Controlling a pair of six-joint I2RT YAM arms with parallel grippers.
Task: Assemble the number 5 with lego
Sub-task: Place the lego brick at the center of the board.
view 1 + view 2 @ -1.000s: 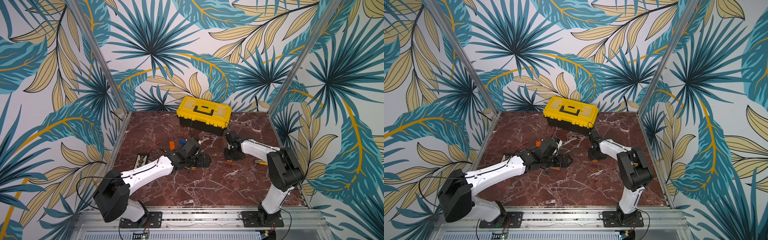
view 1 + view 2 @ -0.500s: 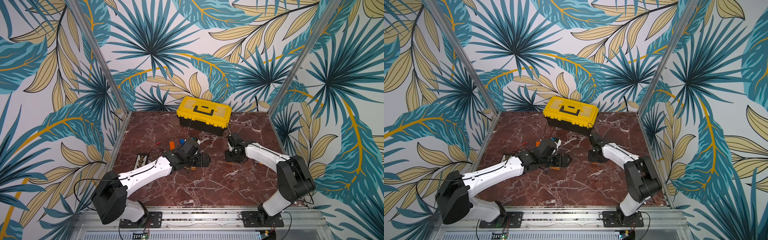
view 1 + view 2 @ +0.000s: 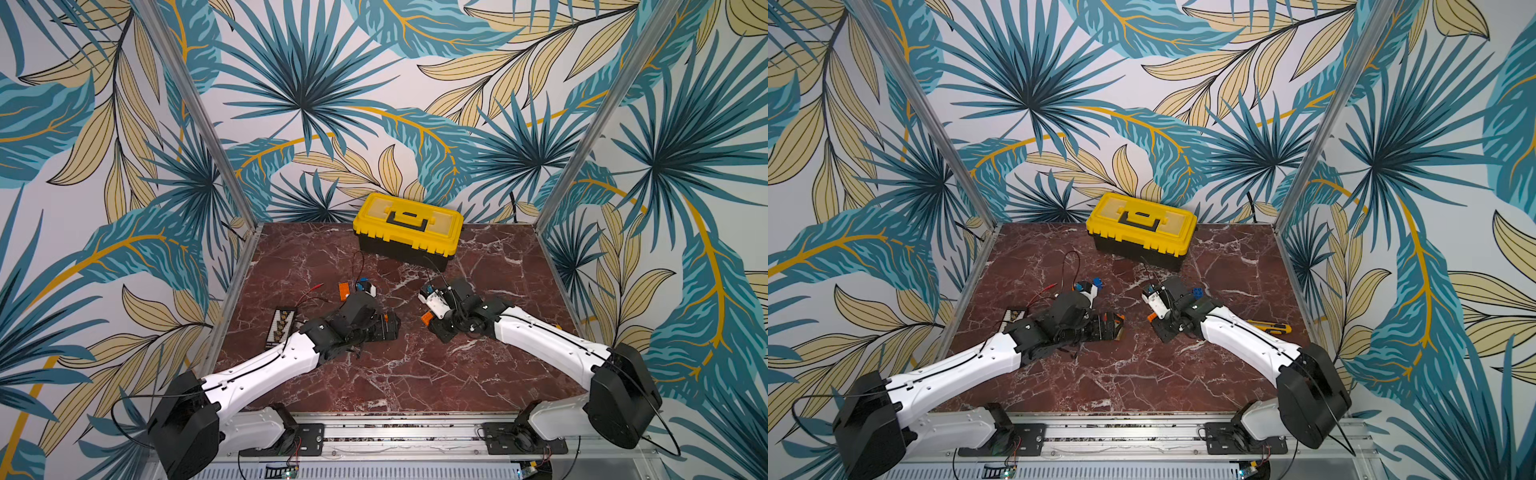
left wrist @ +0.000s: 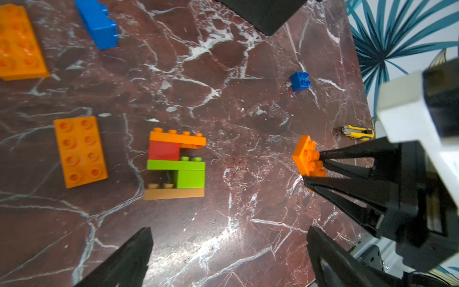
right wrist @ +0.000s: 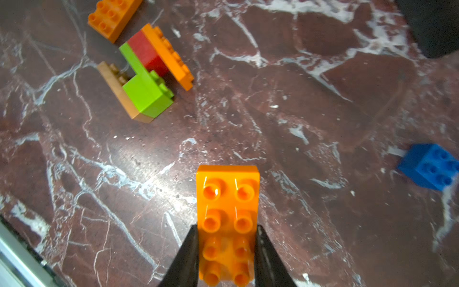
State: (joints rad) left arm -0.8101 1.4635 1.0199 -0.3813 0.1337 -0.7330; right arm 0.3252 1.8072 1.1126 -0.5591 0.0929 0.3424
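My right gripper [image 5: 227, 248] is shut on the sides of an orange lego oblong [image 5: 228, 198], studs up, low over the marble; in a top view the brick shows as an orange spot [image 3: 426, 319]. A stack of lego lies on its side [image 4: 176, 165]: orange, red, two lime green, tan. My left gripper [image 4: 228, 258] hovers open and empty just short of it. Loose lego lies around: an orange oblong [image 4: 80, 151], an orange plate [image 4: 19, 42], a blue brick [image 4: 99, 22] and a small blue brick [image 4: 300, 80].
A yellow-and-black toolbox [image 3: 407, 228] stands at the back of the marble floor. A utility knife [image 3: 1268, 328] lies by the right arm. A black strip [image 3: 282, 326] and thin red wires lie at the left. Metal posts and walls bound the cell.
The right gripper has closed on the orange oblong and shifted a little left and forward, its arm swinging out to the right. The left arm has swung out to the left.
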